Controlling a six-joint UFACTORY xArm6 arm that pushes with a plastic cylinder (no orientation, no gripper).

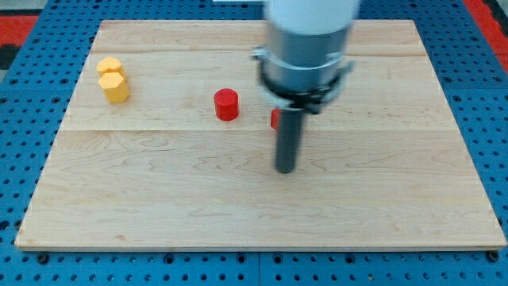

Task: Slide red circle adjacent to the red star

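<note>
At the view's far left, near the upper corner of the wooden board [159, 206], two yellow blocks sit touching each other: an upper yellow block [109, 66] and, just below it, a lower yellow block [116, 87], both roughly hexagonal, though their exact shape is hard to make out. Well to their right, a little left of the board's middle, stands the red circle [226, 104], upright and alone, with bare wood all around it. Farther right, a sliver of another red block [275, 118] peeks out from behind the rod; it is mostly hidden, so its shape cannot be told, but by the task it is probably the red star. My tip [286, 169] rests on the board right of and below the red circle, just below that hidden red piece, touching neither as far as can be seen. There are no jaws here to open or close, only the plain rod. The relation that matters: the circle lies up and to the left of my tip, while its target lies to the circle's right, so I judge the tip must first get round to the circle's left side before pushing it rightward.
</note>
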